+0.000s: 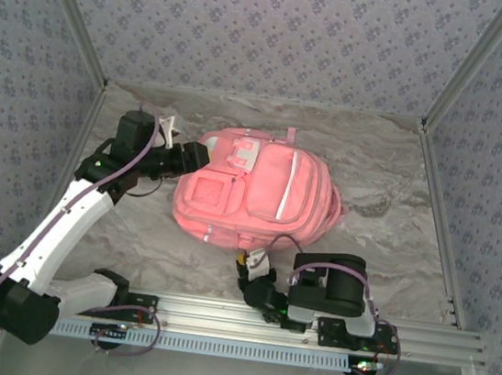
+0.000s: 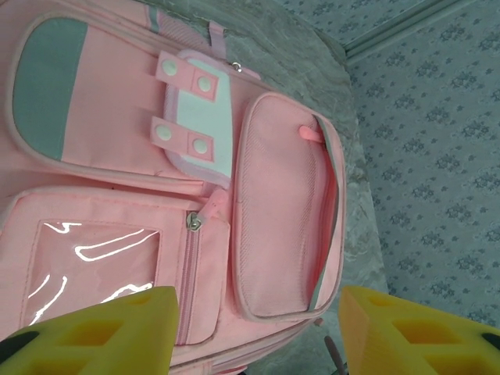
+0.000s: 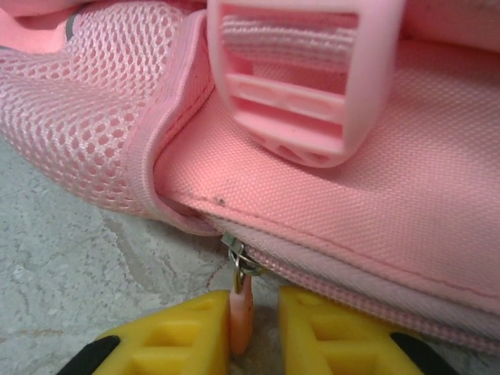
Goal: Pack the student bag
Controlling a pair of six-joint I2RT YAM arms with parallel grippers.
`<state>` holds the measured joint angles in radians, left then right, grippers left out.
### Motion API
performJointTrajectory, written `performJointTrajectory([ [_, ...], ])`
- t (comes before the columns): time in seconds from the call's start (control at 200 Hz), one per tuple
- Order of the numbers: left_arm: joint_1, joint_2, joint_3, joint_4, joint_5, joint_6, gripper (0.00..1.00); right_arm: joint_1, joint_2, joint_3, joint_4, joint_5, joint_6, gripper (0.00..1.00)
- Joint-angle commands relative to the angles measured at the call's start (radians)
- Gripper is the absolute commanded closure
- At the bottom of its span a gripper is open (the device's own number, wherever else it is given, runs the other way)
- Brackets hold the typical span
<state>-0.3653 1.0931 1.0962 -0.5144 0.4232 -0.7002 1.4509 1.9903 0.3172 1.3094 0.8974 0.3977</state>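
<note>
Between right gripper [image 3: 254,332] fingers — zipper pull [image 3: 241,312], half-hidden.

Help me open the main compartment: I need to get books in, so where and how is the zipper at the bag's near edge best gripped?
Grip the slim pink pull tab hanging from the metal slider, pinching its flat faces from either side and coming in low from the near table edge. The right hand already has its fingers part open around that tab, at the student bag seam.

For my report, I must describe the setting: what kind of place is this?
Probably a robot test booth, not a real classroom: patterned wallpaper walls in aluminium framing, a marble-look tabletop, and a mounting rail holding the arms.
</note>
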Motion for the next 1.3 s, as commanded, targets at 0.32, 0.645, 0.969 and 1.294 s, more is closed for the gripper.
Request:
performJointTrajectory([
  [0.32, 0.008, -0.047, -0.022, 0.017, 0.015, 0.002, 0.44, 0.003, 0.082, 0.031, 0.080, 0.024, -0.117, 0.56],
  [0.645, 0.008, -0.037, -0.044, 0.025, 0.015, -0.002, 0.44, -0.009, 0.091, 0.022, 0.080, 0.043, -0.101, 0.80],
  [0.969, 0.008, -0.078, -0.092, -0.005, 0.011, -0.012, 0.44, -0.001, 0.057, 0.008, 0.078, 0.014, -0.213, 1.00],
  [1.294, 0.006, -0.234, -0.238, -0.073, 0.010, -0.153, 0.41, -0.007, -0.027, -0.049, 0.081, -0.071, -0.298, 1.00],
])
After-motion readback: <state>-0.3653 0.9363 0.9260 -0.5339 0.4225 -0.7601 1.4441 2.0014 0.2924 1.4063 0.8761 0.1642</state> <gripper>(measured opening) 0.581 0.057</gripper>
